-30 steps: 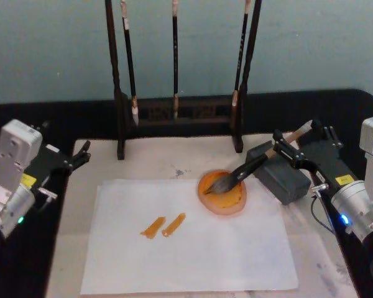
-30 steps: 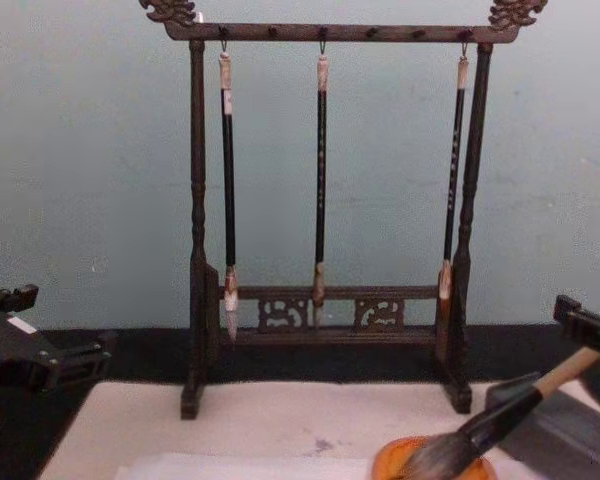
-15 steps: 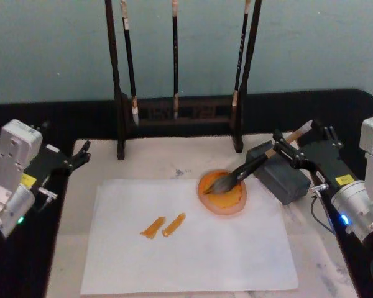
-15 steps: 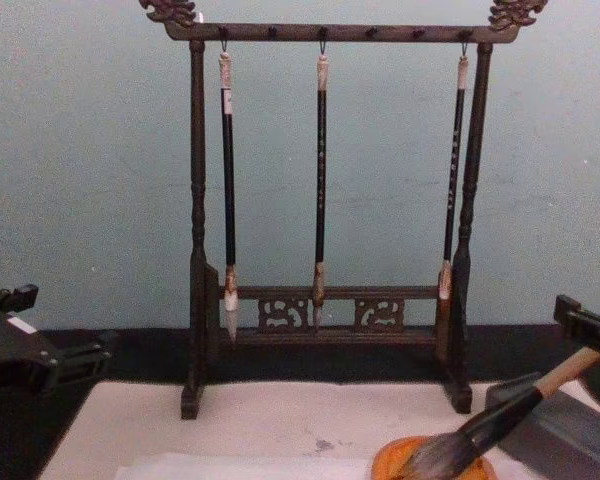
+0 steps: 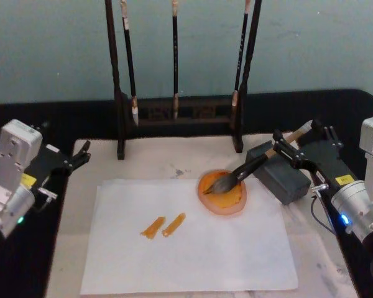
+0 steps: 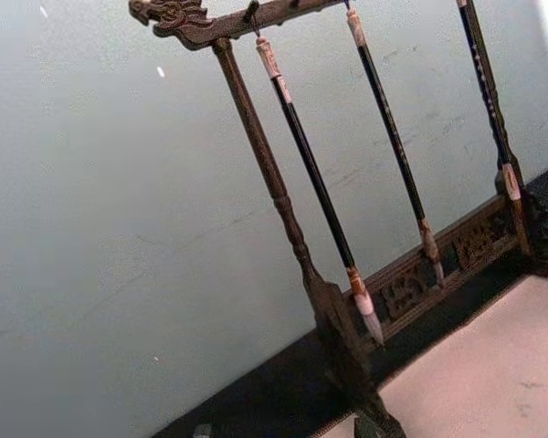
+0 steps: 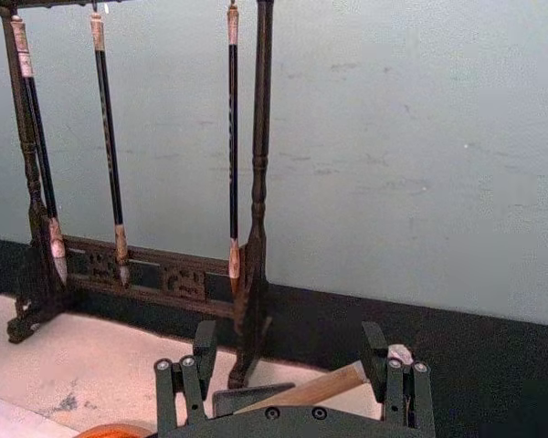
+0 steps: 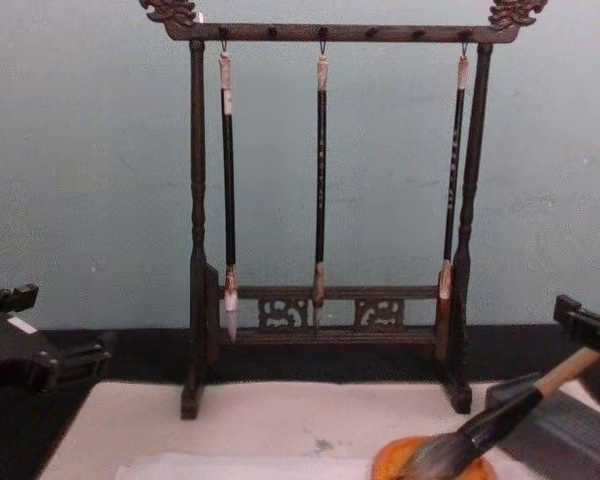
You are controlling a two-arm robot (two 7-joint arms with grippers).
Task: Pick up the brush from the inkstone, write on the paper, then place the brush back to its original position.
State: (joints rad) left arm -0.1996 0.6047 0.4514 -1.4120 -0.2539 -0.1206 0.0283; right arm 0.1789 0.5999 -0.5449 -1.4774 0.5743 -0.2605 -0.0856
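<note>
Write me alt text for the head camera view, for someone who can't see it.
The brush lies with its bristles in an orange dish and its handle across a grey block, between the open fingers of the right gripper. The paper bears two orange strokes; the left gripper waits at left.

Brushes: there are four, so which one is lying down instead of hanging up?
The brush with the fat grey tuft and tan handle. It lies slanted, its tuft in the orange dish and its handle across the grey block. The three thin black brushes hang from the rack.
</note>
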